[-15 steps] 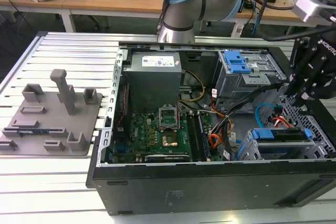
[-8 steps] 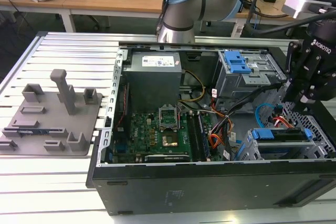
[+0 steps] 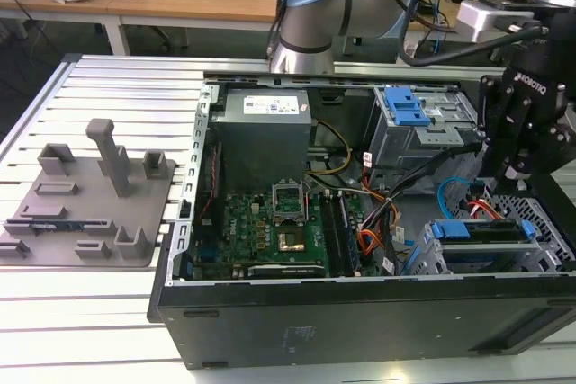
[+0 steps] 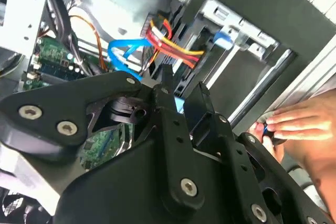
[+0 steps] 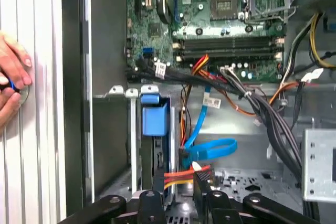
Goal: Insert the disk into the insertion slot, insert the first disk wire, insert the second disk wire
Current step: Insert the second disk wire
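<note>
Toward the exterior view's right, at the near corner of the open case [image 3: 360, 321], the disk [image 3: 477, 231] lies in the slot [image 3: 544, 222]. Its blue carrier [image 5: 155, 119] shows at the bay's mouth. Just beside the carrier, the first wire [image 5: 181, 177], red, orange and yellow, runs across the bay. The second wire [image 5: 212, 148] curls in a light-blue loop next to it, and both cross the space in front of the gripper [image 5: 179, 192].

The gripper hangs right over these wires with its fingers [image 4: 167, 90] a narrow gap apart. Light blue shows through the gap in the second wrist view, and nothing is plainly clamped. Whether a finger touches the red bundle is unclear.

Farther into the case, a thick black cable bundle [image 5: 262, 108] slants past the bay, along the edge of the motherboard [image 3: 270, 222]. Behind the slot stands a taller cage [image 3: 405, 132] with a blue clip, and a power supply [image 3: 265, 123] sits at the far wall.

Outside the near case wall, a person's hand [image 5: 10, 85] rests on the ribbed table [image 3: 81, 312]. On the exterior view's left a grey fixture [image 3: 90, 195] lies on that table, well apart from the case.
</note>
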### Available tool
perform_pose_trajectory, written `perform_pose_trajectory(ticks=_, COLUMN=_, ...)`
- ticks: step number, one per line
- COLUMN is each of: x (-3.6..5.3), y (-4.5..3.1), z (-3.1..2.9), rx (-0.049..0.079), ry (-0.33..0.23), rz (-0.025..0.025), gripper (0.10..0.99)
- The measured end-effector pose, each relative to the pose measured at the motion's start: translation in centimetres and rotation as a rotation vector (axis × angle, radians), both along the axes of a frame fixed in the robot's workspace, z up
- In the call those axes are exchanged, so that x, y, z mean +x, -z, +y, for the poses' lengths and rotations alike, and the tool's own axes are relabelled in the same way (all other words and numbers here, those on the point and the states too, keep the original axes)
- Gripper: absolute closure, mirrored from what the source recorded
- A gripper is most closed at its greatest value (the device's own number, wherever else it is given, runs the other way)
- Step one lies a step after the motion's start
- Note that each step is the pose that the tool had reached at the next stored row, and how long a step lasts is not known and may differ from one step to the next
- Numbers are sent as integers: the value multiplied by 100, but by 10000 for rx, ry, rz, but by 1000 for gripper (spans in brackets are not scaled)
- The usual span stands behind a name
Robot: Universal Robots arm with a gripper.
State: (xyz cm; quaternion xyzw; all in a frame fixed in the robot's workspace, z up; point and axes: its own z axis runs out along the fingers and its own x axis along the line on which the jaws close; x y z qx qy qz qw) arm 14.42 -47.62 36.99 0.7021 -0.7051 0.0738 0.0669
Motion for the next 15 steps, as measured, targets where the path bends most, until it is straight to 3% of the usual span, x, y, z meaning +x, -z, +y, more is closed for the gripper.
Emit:
perform_pose_trajectory(ticks=3, x=-64, y=20, z=4, rx=-4, ry=-37, rz=0, gripper=725)
perform_pose_trajectory(ticks=6, x=-110, y=66, z=42, rx=-100, ry=-80, rz=1, gripper=725)
perform_pose_trajectory(ticks=11, x=-117, y=88, z=96, rx=-531, ry=-306, rz=1, gripper=725)
perform_pose_trajectory(ticks=15, x=-132, y=113, z=152, rx=-678, ry=-414, rz=-4, gripper=725)
